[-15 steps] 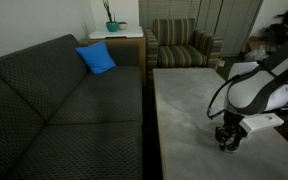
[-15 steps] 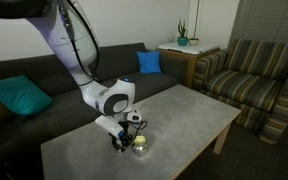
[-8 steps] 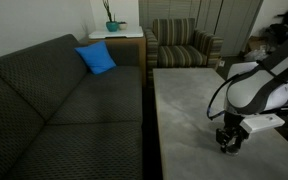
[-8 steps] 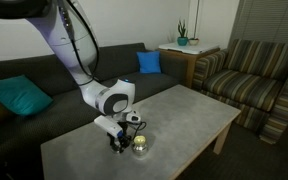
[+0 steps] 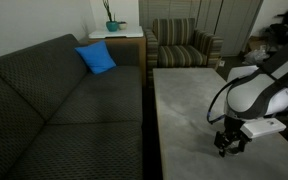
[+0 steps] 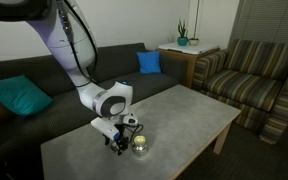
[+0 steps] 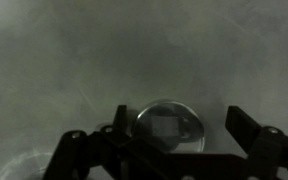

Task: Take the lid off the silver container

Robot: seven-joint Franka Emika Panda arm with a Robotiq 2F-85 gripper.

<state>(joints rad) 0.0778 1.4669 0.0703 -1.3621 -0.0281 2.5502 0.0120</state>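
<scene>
The silver container (image 6: 141, 148) stands on the grey table (image 6: 189, 110), small, round and shiny. My gripper (image 6: 115, 146) hangs low over the table just beside it, fingers pointing down. In the wrist view the lid (image 7: 169, 125), a shiny domed disc, lies on the table between the open jaws of my gripper (image 7: 181, 128), closer to the left finger than to the right finger (image 7: 244, 125), with a clear gap on the right side. In an exterior view my gripper (image 5: 229, 147) is near the table's near end, and the container is hidden behind it.
A dark grey sofa (image 5: 54, 100) with a blue cushion (image 5: 96, 58) runs along one long side of the table (image 5: 184, 100). A striped armchair (image 6: 259, 80) stands beyond the far end, and a side table with a plant (image 6: 183, 45) sits in the corner.
The jaws have gone from partly open to fully open, letting go of the lid, which now lies on the table. The gripper has shifted slightly away from the container.
</scene>
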